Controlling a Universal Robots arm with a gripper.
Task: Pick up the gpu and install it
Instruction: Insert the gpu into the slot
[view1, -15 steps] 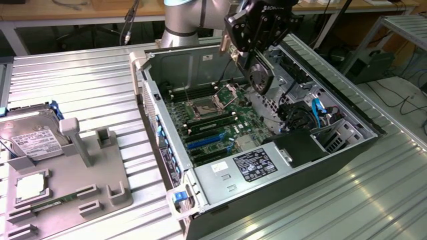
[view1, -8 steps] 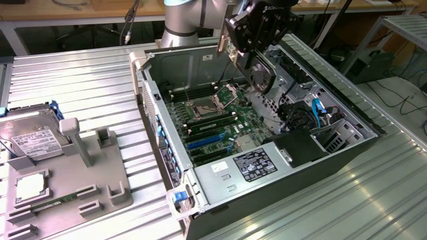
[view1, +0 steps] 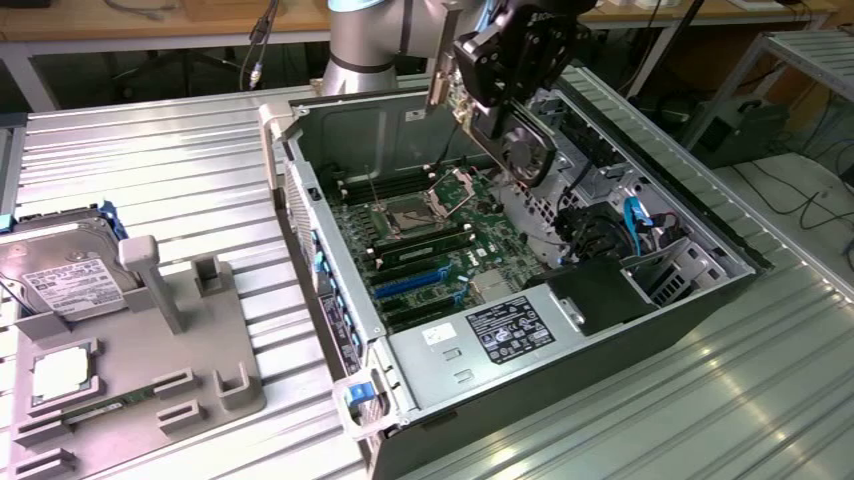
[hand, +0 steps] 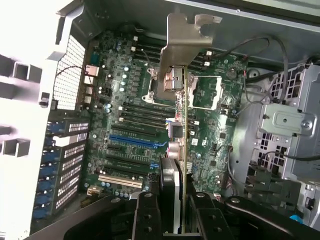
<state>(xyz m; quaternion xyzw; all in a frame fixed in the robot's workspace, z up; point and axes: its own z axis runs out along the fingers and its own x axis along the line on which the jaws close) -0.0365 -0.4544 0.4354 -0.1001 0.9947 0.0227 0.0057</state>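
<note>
**A:** What sits on the bench (view1: 160, 170)?

**B:** Biggest is the open computer case (view1: 350, 125), lying on its side with the motherboard (view1: 441, 250) facing up.

**A:** And toward the exterior view's left?

**B:** A grey holder (view1: 147, 370) with a hard drive (view1: 60, 280) propped in it and a small square chip (view1: 60, 375) lying flat.

**A:** Where's the gpu (hand: 178, 131)?

**B:** In the air over the motherboard, standing on edge and clear of the slots. Its silver bracket (hand: 183, 40) is at the end away from the wrist.

**A:** The tool (hand: 175, 210)?

**B:** Its fingers (hand: 147, 217) are pinching the gpu from both faces.
</note>
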